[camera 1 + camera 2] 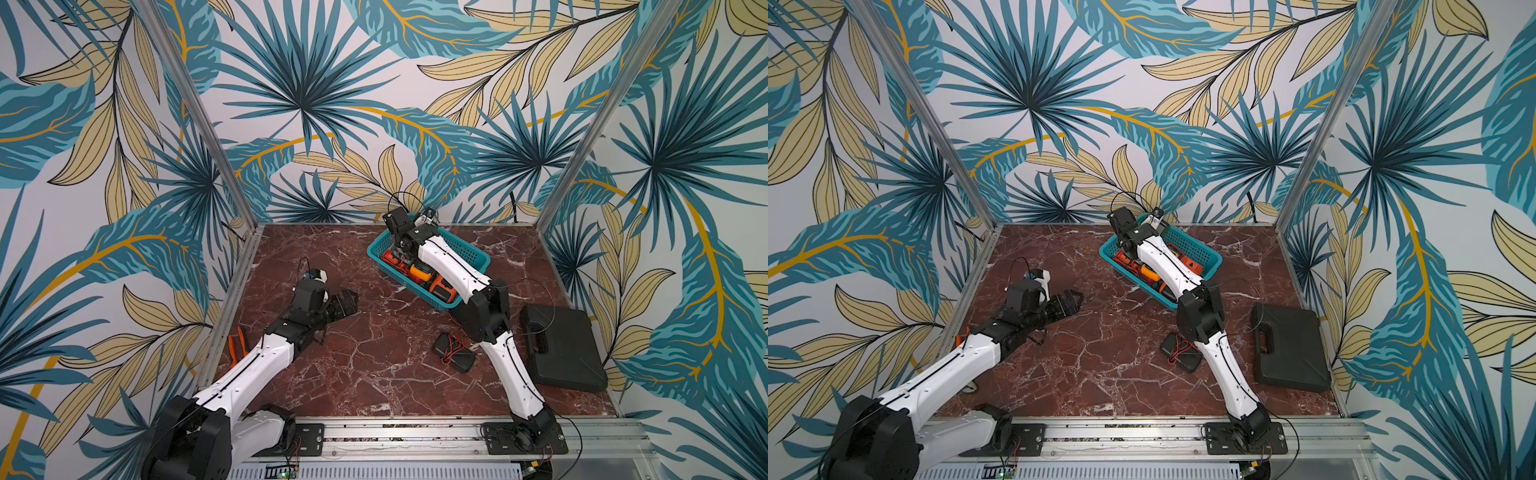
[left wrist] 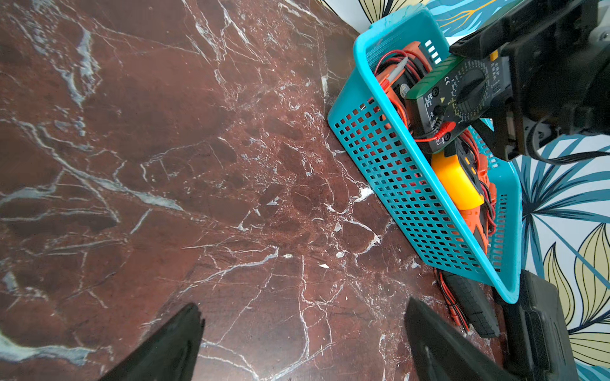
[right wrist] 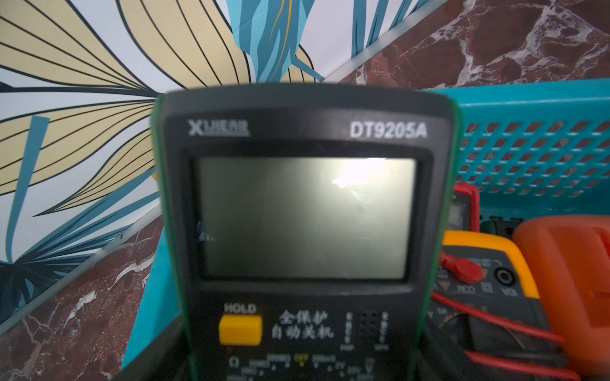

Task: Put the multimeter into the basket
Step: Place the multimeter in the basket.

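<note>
The teal mesh basket (image 1: 467,249) (image 1: 1200,253) stands at the back of the marble table and holds several orange and yellow meters. My right gripper (image 1: 401,245) (image 3: 302,363) reaches down over the basket's far end, shut on the multimeter (image 3: 303,214), a black meter with green edges and a grey screen. In the left wrist view this multimeter (image 2: 458,95) hangs tilted just above the other meters, inside the basket's rim (image 2: 396,158). My left gripper (image 1: 347,301) (image 2: 303,330) hovers low over bare table left of the basket, open with nothing between its fingers.
A black carrying case (image 1: 561,349) lies at the right edge. A small black meter with red leads (image 1: 453,353) sits on the table beside the right arm. Orange-handled pliers (image 1: 237,349) lie by the left edge, partly under the left arm.
</note>
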